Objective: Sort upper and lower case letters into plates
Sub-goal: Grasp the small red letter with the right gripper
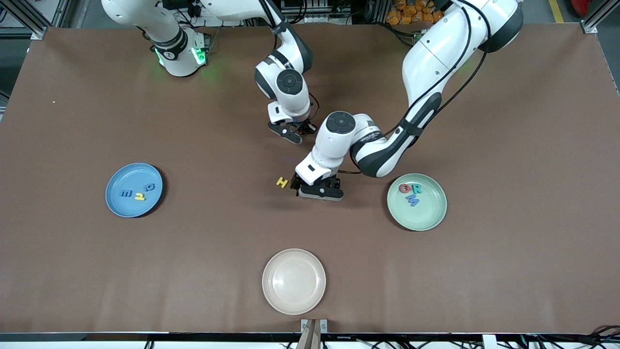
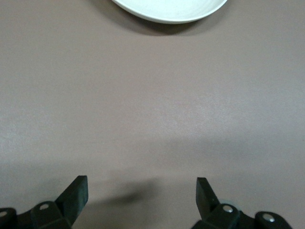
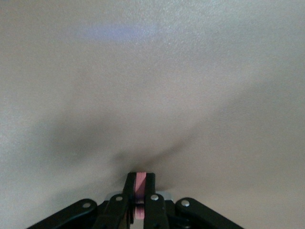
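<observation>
Front view: the left hand sits low over the brown desk with its fingers spread wide, just beside the yellow letter H. The right hand, at 12 o'clock from the H, pinches a pink piece. The blue plate at 9 o'clock holds three letters; the mint green plate at 3 o'clock holds three. The cream plate lies at 6 o'clock.

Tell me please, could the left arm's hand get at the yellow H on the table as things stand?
Probably yes. The left hand hangs open right beside the yellow H, with only bare table around the letter. The right hand, shut on a pink piece, is clear of it.
</observation>
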Available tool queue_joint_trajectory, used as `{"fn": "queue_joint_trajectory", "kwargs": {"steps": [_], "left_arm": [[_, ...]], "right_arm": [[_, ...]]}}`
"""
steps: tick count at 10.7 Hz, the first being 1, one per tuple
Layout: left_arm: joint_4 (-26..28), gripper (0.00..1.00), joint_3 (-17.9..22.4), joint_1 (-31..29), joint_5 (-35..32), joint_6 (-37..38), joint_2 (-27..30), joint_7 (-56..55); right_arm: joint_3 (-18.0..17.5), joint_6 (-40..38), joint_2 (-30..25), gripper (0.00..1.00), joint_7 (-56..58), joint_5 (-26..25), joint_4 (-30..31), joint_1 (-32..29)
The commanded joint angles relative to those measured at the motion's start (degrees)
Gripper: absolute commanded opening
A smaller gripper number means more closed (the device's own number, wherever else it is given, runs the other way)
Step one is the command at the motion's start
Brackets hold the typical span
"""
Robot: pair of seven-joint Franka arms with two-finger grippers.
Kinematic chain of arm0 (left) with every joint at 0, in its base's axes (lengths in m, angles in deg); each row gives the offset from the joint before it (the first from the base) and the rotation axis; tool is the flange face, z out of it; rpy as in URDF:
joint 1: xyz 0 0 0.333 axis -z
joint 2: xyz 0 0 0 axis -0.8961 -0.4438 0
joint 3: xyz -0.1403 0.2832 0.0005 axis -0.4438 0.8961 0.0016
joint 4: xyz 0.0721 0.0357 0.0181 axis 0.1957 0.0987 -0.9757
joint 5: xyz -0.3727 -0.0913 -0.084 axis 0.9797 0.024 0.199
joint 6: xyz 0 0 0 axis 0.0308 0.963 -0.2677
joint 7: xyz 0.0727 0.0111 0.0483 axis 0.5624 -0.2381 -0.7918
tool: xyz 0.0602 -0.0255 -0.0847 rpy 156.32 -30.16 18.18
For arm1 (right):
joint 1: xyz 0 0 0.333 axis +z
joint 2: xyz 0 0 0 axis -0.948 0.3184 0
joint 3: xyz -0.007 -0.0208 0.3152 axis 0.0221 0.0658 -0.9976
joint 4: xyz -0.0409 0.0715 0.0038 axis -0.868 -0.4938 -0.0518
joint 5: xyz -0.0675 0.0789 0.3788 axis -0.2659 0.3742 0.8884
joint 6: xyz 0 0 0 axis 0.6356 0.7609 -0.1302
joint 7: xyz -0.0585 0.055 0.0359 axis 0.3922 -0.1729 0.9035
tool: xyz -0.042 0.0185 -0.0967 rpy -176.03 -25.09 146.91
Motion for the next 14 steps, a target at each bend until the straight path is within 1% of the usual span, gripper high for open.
{"fn": "queue_joint_trajectory", "kwargs": {"steps": [1, 3, 5, 6, 7, 8, 10, 11, 12, 13, 14], "left_arm": [[-0.3, 1.0, 0.4, 0.0, 1.5, -0.2, -0.2, 8.8], [-0.4, 1.0, 0.5, 0.1, 2.2, -0.3, -0.2, 9.4], [-0.3, 1.0, 0.5, 0.1, 2.2, -0.3, -0.4, 9.3], [-0.5, 1.0, 0.1, 0.4, 2.3, -0.4, -0.3, 9.0], [-0.7, 1.0, -0.2, 0.4, 2.0, -0.4, 0.0, 9.2], [-1.6, 1.0, -0.4, 1.0, 1.7, -1.2, -0.3, 9.8], [-3.1, 1.0, -0.8, 3.1, 1.0, -4.9, -1.9, 10.4], [-4.1, 1.0, -0.8, 3.8, -2.6, -6.5, -3.3, 12.0], [-6.3, 1.0, -0.9, 5.1, -7.8, -8.3, -5.8, 13.0], [-8.3, 1.0, -0.9, 6.3, -11.3, -8.9, -7.4, 13.0], [-9.2, 1.0, -0.9, 6.9, -12.8, -8.9, -7.9, 13.2]], "right_arm": [[-1.6, -2.8, -4.7, 0.0, 2.8, 0.3, 1.3, -4.0], [-1.7, -8.0, -9.7, 0.0, 9.5, 0.3, 2.1, -9.5], [-1.7, -12.1, -12.4, 0.0, 17.7, -0.2, 1.9, -16.1], [-1.7, -13.4, -12.9, 0.0, 20.9, -1.8, 1.7, -19.5], [-1.8, -13.8, -12.9, 0.0, 24.2, -4.9, 1.4, -23.6], [-2.0, -13.8, -12.8, 0.0, 28.4, -6.9, 1.3, -27.6], [-2.0, -14.2, -12.7, 0.0, 38.6, -7.6, 1.2, -34.3], [-2.0, -15.5, -12.7, 0.0, 45.1, -7.8, 1.0, -37.8], [-1.9, -17.6, -12.9, 0.0, 51.9, -8.5, 0.5, -41.9], [-1.8, -20.0, -12.9, 0.0, 55.3, -11.9, -0.3, -45.1], [-1.9, -21.0, -12.8, 0.0, 57.2, -16.1, -0.7, -48.4]]}}
